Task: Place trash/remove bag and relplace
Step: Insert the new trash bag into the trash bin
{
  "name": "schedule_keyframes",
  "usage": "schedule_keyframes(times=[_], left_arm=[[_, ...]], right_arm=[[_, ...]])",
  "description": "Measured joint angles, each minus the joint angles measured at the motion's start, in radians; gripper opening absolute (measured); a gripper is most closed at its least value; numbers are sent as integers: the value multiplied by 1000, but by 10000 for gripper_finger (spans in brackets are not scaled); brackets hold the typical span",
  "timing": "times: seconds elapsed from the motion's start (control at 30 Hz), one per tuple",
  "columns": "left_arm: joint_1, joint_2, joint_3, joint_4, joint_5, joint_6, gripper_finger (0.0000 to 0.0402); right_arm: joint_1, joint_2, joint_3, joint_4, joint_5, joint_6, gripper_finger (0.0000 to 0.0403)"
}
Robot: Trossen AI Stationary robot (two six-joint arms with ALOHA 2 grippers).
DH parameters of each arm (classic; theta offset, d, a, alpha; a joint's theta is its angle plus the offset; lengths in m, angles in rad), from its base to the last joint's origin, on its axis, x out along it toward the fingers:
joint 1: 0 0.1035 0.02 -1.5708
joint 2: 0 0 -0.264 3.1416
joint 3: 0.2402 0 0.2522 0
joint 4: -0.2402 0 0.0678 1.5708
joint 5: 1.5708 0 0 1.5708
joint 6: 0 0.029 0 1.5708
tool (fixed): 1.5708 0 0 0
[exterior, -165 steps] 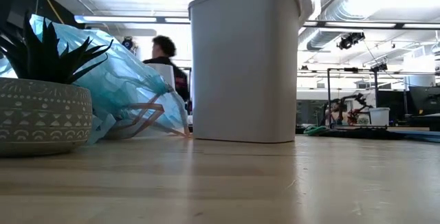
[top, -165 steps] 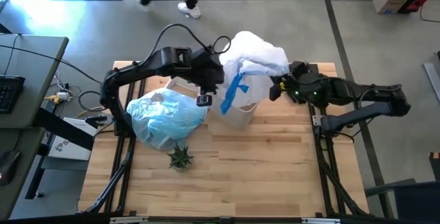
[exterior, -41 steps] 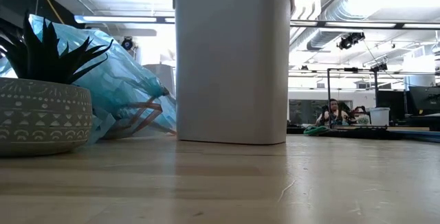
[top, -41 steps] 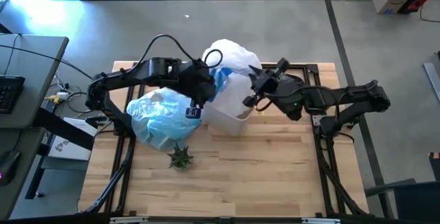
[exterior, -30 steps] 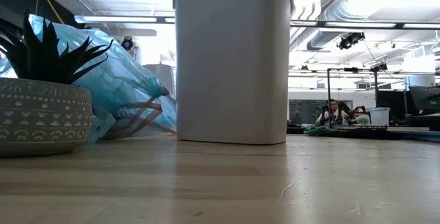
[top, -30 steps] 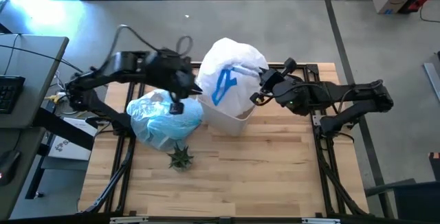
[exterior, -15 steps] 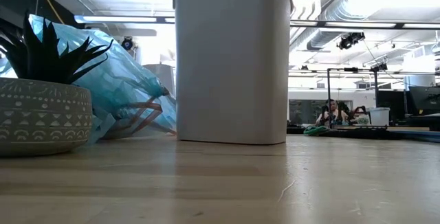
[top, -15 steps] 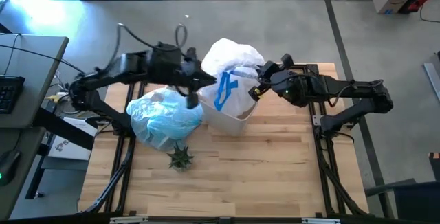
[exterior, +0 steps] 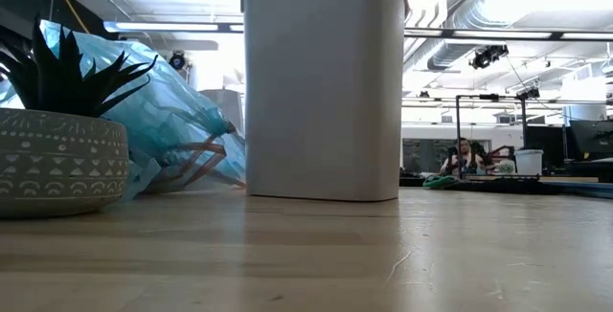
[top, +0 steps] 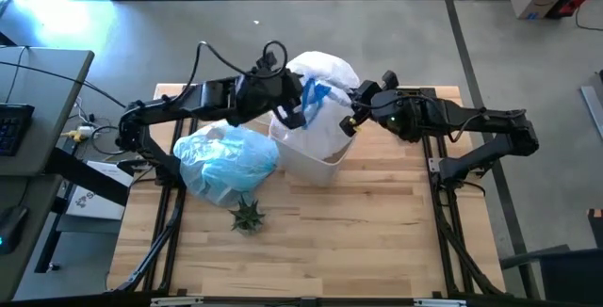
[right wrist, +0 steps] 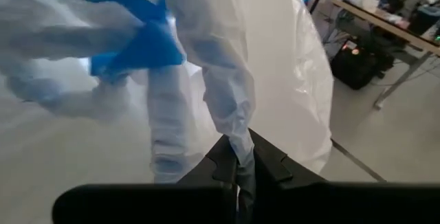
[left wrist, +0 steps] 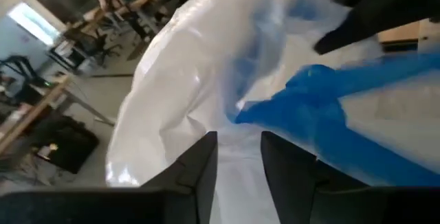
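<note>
White plastic: a fresh white bag [top: 320, 90] with a blue drawstring [top: 309, 100] billows over the mouth of the white bin [top: 311, 152], which stands upright at the back middle of the wooden desk [top: 358, 222].
Change: since half a second ago the left gripper [top: 285, 111] has moved in from the bin's left side to the bag's left edge at the rim, and its jaws have parted (a second ago they were nearly shut); the bin itself has not shifted in the low view.
Full bag: the light-blue bag [top: 226, 161], bulging, lies on the desk just left of the bin, touching or nearly touching it; the trash inside is only a faint brownish shape [exterior: 196, 164] through the film.
Hidden: the low view cuts off the bin's top and both grippers; whether the white bag's hem sits over the rim all round cannot be told.
Left arm: reaches from the desk's left rear across to the bin; in its wrist view the two fingers [left wrist: 199, 162] stand apart with white film between them, not pinched.
Right arm: stretches in from the right; the right gripper [top: 350, 123] is at the bin's right rim, jaws closed on a gathered fold of the white bag [right wrist: 237, 141].
Bystander: a small potted plant [top: 247, 216] stands in front of the blue bag.
</note>
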State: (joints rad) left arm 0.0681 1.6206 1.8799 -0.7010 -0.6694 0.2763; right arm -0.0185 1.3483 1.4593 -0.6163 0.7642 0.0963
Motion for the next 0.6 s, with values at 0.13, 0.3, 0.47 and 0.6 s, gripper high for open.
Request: schedule_keyframes(times=[0.13, 0.3, 0.47, 0.6], left_arm=[[46, 10, 0, -16, 0, -4, 114], [98, 4, 0, -99, 107, -9, 103], [143, 3, 0, -166, 298, -37, 35], [171, 1, 0, -185, 465, -46, 7]], right_arm=[[15, 0, 0, -9, -41, 16, 0], [46, 0, 0, -130, -66, 81, 0], [48, 0, 0, -269, -103, 199, 0], [47, -19, 0, -345, -156, 264, 0]])
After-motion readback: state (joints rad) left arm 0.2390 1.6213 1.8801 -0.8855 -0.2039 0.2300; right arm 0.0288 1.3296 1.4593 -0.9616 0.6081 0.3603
